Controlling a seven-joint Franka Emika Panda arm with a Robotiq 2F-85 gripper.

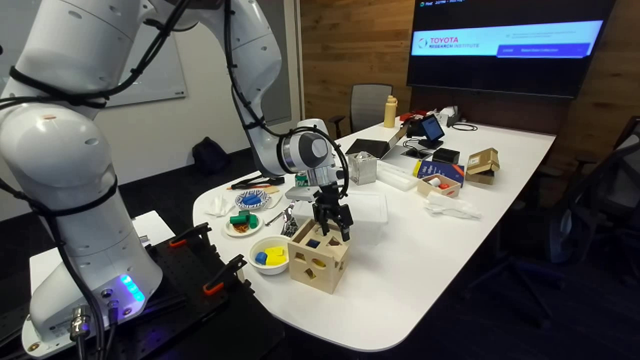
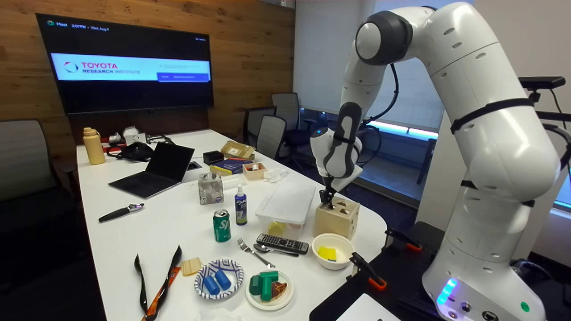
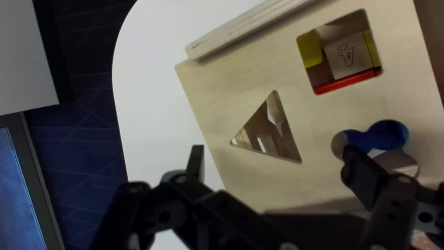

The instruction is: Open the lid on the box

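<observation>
The box (image 1: 325,278) is a light-wood cube with cut-out holes, on the white table in both exterior views (image 2: 331,224). Its lid (image 3: 312,118) is a flat pale panel on top, with triangle, square and clover-shaped cut-outs; it also shows in both exterior views (image 1: 323,244) (image 2: 352,206). My gripper (image 3: 273,151) is open above the lid, pointing down. In the wrist view one finger overlaps the clover cut-out and the other lies past the lid's edge. Whether a fingertip touches or enters a hole I cannot tell. Coloured blocks show inside through the cut-outs.
A white bowl (image 2: 334,265) with blocks stands close beside the box. A clear plastic bin (image 2: 290,203) stands near another side. A remote (image 2: 282,243), a spoon (image 2: 276,250) and a plate (image 2: 287,301) with green blocks lie nearby. Black clamps (image 2: 368,269) stand at the robot's mount.
</observation>
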